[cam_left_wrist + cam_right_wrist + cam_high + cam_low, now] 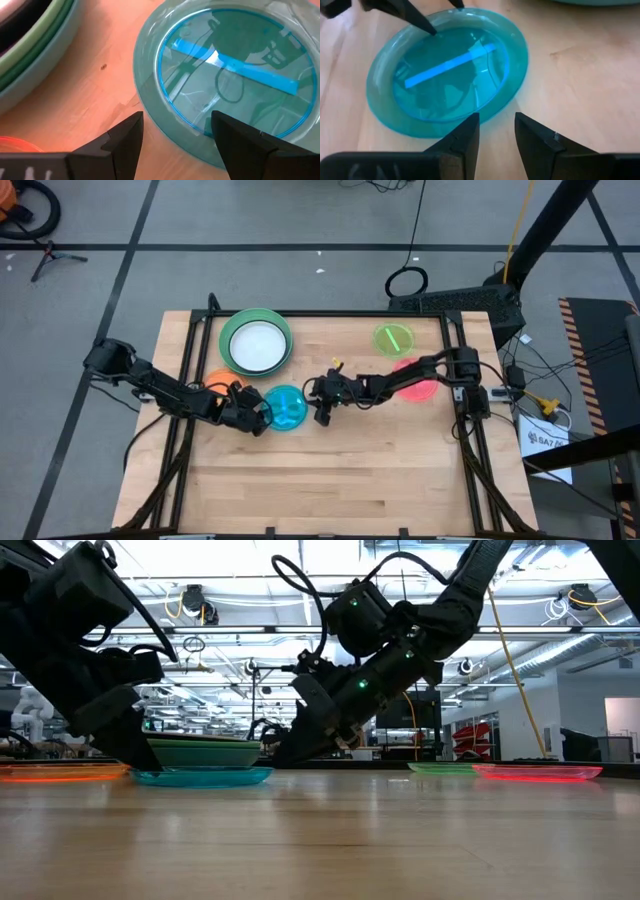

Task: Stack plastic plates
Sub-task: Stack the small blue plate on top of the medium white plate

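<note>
Plates lie across the upper half of the table (330, 480) in the high view. Nearest the arms, the blue plate (287, 408) sits left of centre, flat on the wood, between the two grippers. The left gripper (258, 418) reaches in from the left edge, arm stretched low along the table, its open fingers (122, 142) straddling the blue plate's rim without closing on it. The right gripper (324, 402) comes from the right side, arm bent and slanting down toward the plate's other side; its fingers (462, 140) stand slightly apart just beside the rim, gripping nothing. An orange plate (218, 386) lies partly under the left arm. A pink plate (418, 388) lies under the right arm at centre right. Farther up, a stack (256, 342) of green plates with a white one on top sits at upper left, and a lime plate (393, 338) at upper right.
</note>
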